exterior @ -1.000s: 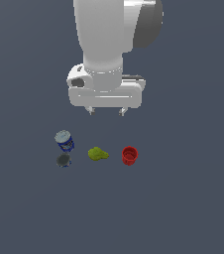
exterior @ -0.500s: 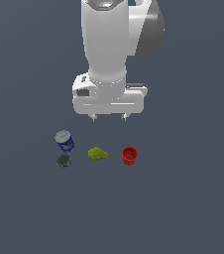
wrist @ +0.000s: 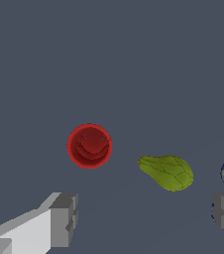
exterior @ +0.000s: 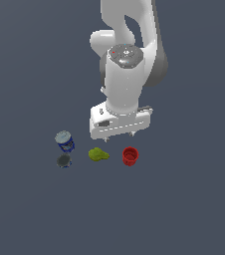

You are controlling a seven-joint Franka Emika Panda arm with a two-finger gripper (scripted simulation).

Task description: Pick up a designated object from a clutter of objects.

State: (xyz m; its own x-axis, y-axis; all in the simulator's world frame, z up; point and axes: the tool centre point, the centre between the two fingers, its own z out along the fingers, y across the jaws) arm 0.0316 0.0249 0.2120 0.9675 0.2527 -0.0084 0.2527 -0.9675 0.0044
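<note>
your gripper (exterior: 120,134) has dropped lower toward the clutter over the last second, fingers spread and holding nothing, while the red cup (exterior: 130,156) sits untouched just beside the yellow-green lump (exterior: 98,154), so the grasp remains pending.

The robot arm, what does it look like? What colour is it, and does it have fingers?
The arm is smooth, glossy white with rounded, tube-like segments and dark grey joints. A grey round cap on top carries a tiny red dot. Its gripper has a wide, boxy white body with two short grey fingers, blocky and ridged as the wrist view shows them. No loose cables or writing are visible.
</note>
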